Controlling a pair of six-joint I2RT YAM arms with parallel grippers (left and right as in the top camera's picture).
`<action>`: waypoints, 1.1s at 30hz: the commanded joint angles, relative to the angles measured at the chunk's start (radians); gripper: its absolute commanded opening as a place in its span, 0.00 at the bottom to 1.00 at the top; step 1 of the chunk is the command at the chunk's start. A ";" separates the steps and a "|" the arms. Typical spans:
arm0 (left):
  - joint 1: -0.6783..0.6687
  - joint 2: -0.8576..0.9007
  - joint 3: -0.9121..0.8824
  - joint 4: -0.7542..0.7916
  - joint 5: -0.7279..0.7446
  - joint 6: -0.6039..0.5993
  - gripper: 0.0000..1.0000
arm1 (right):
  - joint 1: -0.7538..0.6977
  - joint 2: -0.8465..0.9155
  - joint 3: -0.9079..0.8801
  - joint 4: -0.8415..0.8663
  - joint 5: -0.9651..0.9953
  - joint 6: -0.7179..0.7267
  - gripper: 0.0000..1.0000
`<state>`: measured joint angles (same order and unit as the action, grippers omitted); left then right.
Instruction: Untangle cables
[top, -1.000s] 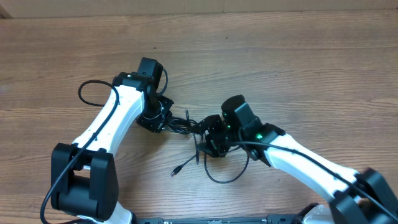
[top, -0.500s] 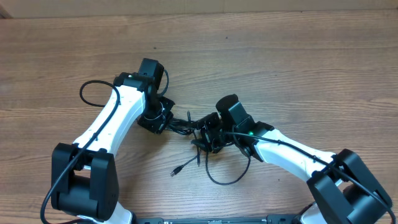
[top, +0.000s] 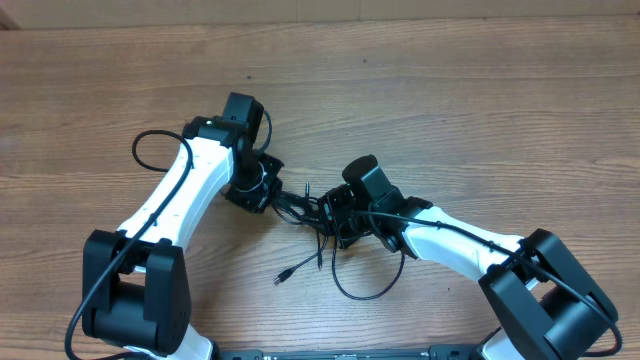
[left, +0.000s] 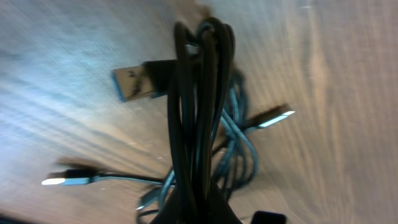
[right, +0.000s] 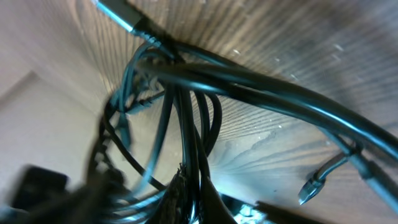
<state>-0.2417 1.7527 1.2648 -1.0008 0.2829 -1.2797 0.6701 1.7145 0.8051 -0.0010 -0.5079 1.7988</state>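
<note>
Black thin cables (top: 300, 206) form a tangled bunch, pinched by left hand (top: 268, 193) and right hand (top: 330, 214).

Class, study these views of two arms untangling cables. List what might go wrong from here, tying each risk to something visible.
1. Left pincer and right pincer both clamp the cables close together; pulling apart may tighten the knot.
2. The left wrist view shows several strands pinched together, so no single cord may come free.
3. The loose plug could snag on the trailing loop when dragged.
</note>
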 joint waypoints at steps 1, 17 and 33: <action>0.043 0.009 0.008 0.099 0.104 0.006 0.04 | 0.011 0.010 0.005 -0.077 -0.017 -0.270 0.04; 0.377 0.005 0.008 0.678 0.869 0.063 0.04 | -0.013 0.009 0.005 -0.659 0.300 -0.469 0.04; 0.509 -0.037 0.008 1.536 1.162 -0.134 0.04 | -0.248 -0.125 0.006 -0.776 0.384 -0.728 0.04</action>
<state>0.2096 1.7836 1.2163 0.4759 1.4822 -1.3781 0.4500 1.6188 0.8684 -0.7273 -0.2218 1.2087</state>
